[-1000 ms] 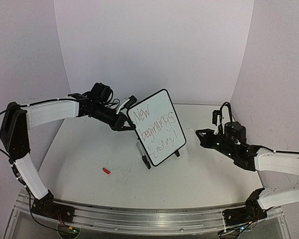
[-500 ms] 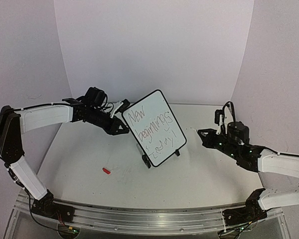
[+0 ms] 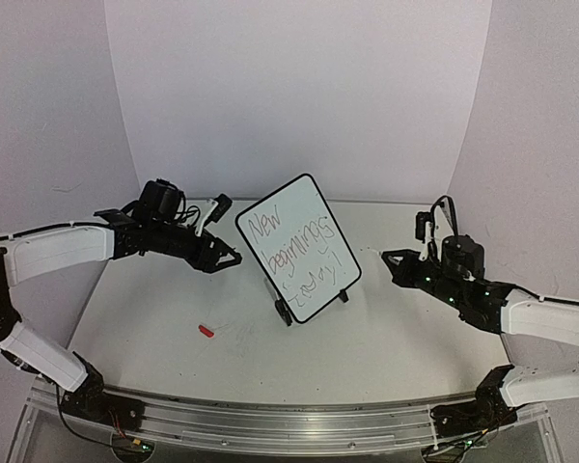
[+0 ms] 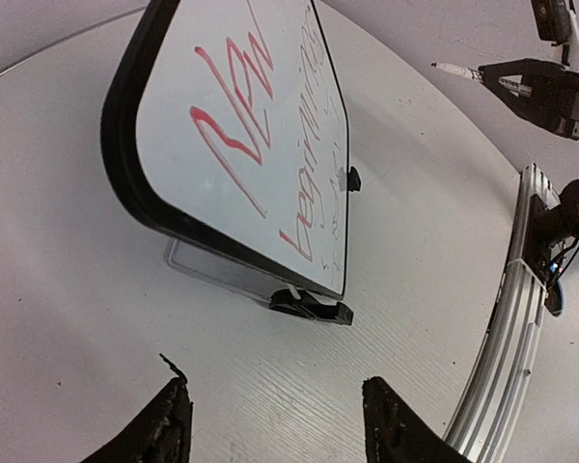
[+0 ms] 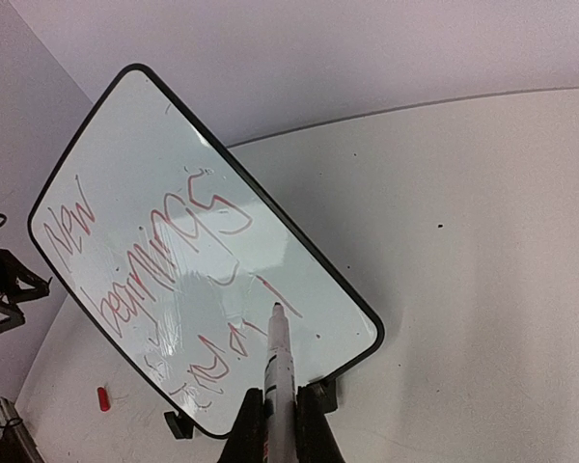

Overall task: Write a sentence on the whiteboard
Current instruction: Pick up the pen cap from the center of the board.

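Note:
The whiteboard [image 3: 299,246] stands tilted on its two black feet mid-table, with nothing holding it. The sentence [image 3: 302,253], thin red handwriting in three lines, reads "New beginnings today!". My left gripper [image 3: 228,255] is open and empty, a short way left of the board's edge. In the left wrist view, its dark fingertips [image 4: 177,410] spread over bare table in front of the whiteboard [image 4: 241,125]. My right gripper [image 5: 278,415] is shut on a white marker [image 5: 280,352]. The marker points at the whiteboard [image 5: 174,222] from the right, its tip clear of the surface.
A small red marker cap [image 3: 206,331] lies on the table, front left of the board. The metal rail [image 3: 270,417] runs along the near edge. White walls enclose the table on three sides.
My left gripper has let go of the board's left edge, opened and drawn back to the left. The board has tipped slightly and stands alone. The right arm has hardly moved.

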Controlling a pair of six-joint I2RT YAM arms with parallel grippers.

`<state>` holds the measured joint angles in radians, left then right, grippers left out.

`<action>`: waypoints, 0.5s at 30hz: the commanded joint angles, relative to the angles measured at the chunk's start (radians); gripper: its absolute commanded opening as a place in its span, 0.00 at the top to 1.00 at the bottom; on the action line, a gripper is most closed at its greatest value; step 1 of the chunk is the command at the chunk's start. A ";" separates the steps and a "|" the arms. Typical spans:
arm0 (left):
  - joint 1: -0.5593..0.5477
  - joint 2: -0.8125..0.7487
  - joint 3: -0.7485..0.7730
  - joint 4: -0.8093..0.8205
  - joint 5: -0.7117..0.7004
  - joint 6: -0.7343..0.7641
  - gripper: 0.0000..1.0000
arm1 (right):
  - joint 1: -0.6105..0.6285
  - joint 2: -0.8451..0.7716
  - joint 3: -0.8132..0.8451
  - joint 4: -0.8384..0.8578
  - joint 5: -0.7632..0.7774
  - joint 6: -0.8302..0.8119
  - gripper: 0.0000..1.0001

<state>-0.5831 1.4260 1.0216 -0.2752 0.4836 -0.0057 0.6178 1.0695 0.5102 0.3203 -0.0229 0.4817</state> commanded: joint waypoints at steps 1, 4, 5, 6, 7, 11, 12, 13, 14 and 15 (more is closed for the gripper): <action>0.005 -0.125 -0.091 0.122 -0.084 -0.121 0.33 | 0.004 -0.022 0.016 -0.005 -0.086 -0.038 1.00; 0.005 -0.205 -0.200 0.162 -0.175 -0.261 0.27 | 0.004 -0.020 0.035 -0.038 -0.149 -0.060 1.00; 0.004 -0.229 -0.237 0.165 -0.222 -0.312 0.25 | 0.004 -0.018 0.040 -0.050 -0.165 -0.067 1.00; 0.004 -0.252 -0.270 0.162 -0.268 -0.363 0.25 | 0.004 -0.016 0.045 -0.062 -0.177 -0.072 1.00; 0.003 -0.272 -0.299 0.153 -0.294 -0.409 0.24 | 0.004 -0.015 0.049 -0.074 -0.183 -0.075 1.00; 0.000 -0.305 -0.412 0.167 -0.255 -0.507 0.23 | 0.004 -0.005 0.058 -0.100 -0.206 -0.082 1.00; -0.002 -0.301 -0.427 0.170 -0.238 -0.527 0.21 | 0.004 -0.001 0.059 -0.102 -0.213 -0.080 1.00; -0.007 -0.294 -0.437 0.164 -0.234 -0.542 0.21 | 0.003 0.003 0.059 -0.104 -0.223 -0.076 1.00; -0.014 -0.287 -0.445 0.158 -0.235 -0.547 0.21 | 0.004 0.007 0.058 -0.104 -0.233 -0.072 1.00; -0.019 -0.281 -0.451 0.155 -0.241 -0.551 0.21 | 0.004 0.009 0.057 -0.104 -0.241 -0.068 1.00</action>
<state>-0.5860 1.1406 0.5924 -0.1517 0.2565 -0.4514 0.6178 1.0695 0.5286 0.2258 -0.2103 0.4191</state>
